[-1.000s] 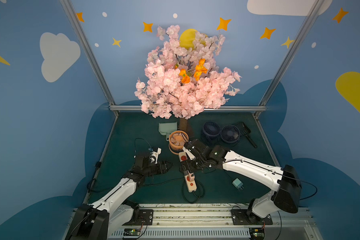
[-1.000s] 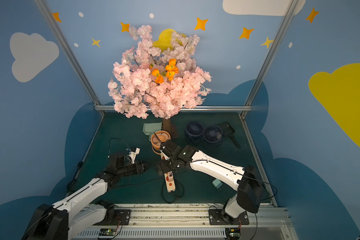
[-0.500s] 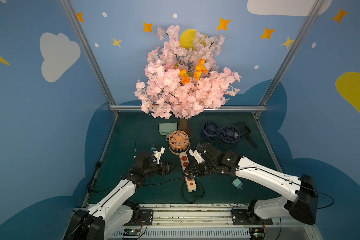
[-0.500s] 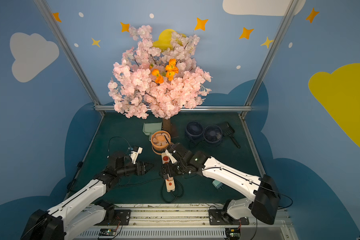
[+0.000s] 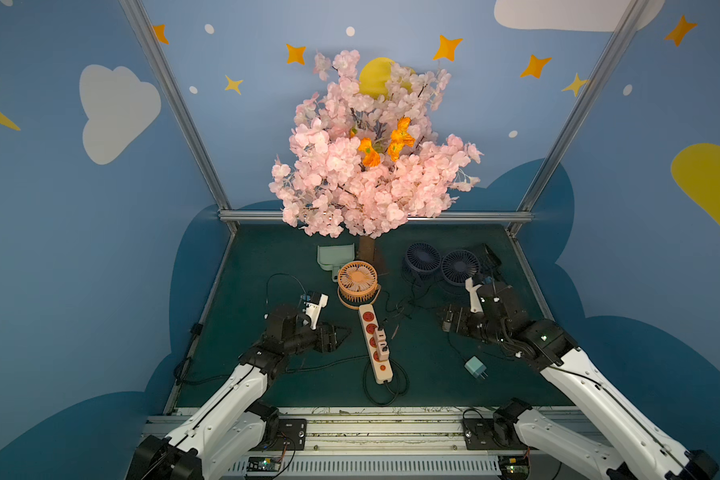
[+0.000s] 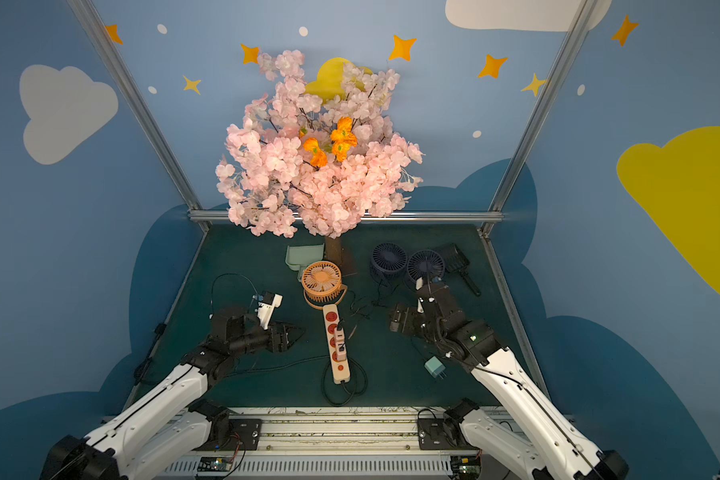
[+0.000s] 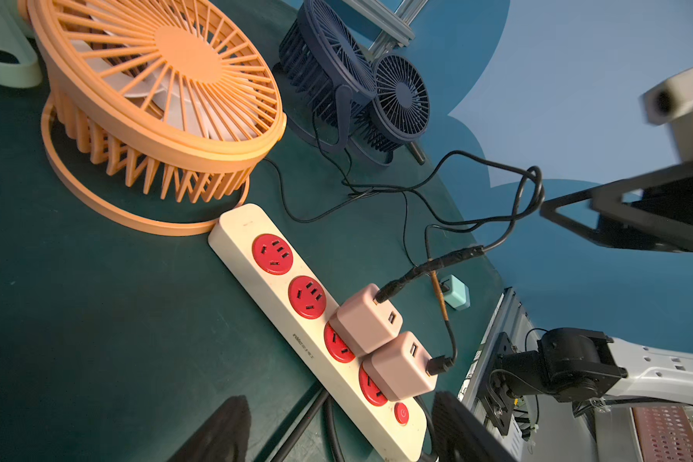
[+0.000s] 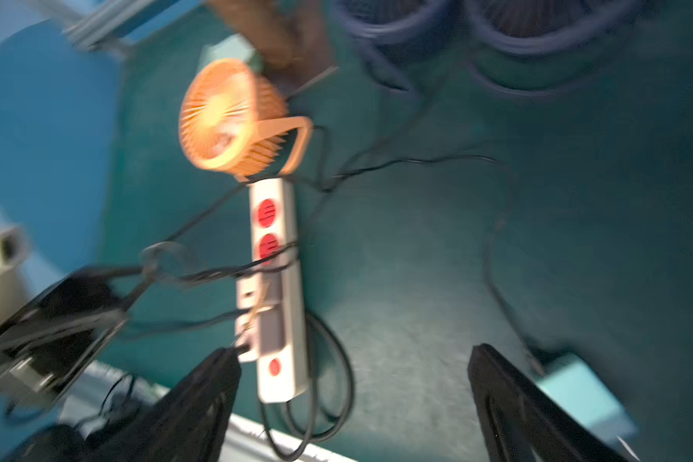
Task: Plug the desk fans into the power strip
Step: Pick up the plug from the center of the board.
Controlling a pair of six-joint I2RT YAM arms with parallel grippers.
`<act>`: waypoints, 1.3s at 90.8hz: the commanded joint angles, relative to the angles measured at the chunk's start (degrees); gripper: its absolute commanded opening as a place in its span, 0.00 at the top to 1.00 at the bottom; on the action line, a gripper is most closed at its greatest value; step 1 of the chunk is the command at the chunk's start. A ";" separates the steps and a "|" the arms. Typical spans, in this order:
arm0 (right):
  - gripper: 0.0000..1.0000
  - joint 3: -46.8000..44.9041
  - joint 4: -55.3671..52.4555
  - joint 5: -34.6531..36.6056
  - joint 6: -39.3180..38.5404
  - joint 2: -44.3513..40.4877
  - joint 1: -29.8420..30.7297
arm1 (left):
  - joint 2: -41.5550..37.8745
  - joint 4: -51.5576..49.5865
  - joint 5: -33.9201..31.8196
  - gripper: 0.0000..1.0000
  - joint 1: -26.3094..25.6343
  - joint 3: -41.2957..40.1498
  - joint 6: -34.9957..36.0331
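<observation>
two pink adapters [image 7: 381,344] seated in power strip [image 5: 375,341], left pincer [image 5: 341,334] parted and empty, right pincer [image 5: 445,321] wide and empty

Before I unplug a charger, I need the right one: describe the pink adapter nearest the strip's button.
Find the orange fan; the power strip runs away from it. Two pink adapters sit there; yours is beside the red button, unlike its neighbour.

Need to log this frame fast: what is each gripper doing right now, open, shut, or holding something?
Left gripper: jaws open, holding nothing, beside the power strip.
Right gripper: jaws wide open, holding nothing.
</observation>
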 commanded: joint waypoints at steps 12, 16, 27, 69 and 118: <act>0.02 -8.07 -6.05 1.85 -0.82 3.12 -14.44 | -2.07 -0.06 -0.11 0.23 -0.37 -0.64 1.70; 0.02 -9.29 -5.74 1.84 -0.67 4.27 -17.42 | -2.29 -0.04 -0.28 0.24 -0.41 -0.92 1.77; 0.02 -13.07 -2.02 -4.82 -1.12 7.67 -24.26 | -2.43 -0.01 -0.56 0.24 -0.44 -1.36 1.87; 0.06 -13.36 -0.72 -6.59 -7.10 20.00 -16.45 | -0.52 1.48 -0.15 0.24 -0.57 -1.89 1.56; 0.31 -3.62 -7.78 4.81 -7.19 29.80 2.19 | 0.55 2.28 0.66 0.24 -0.65 -1.57 1.13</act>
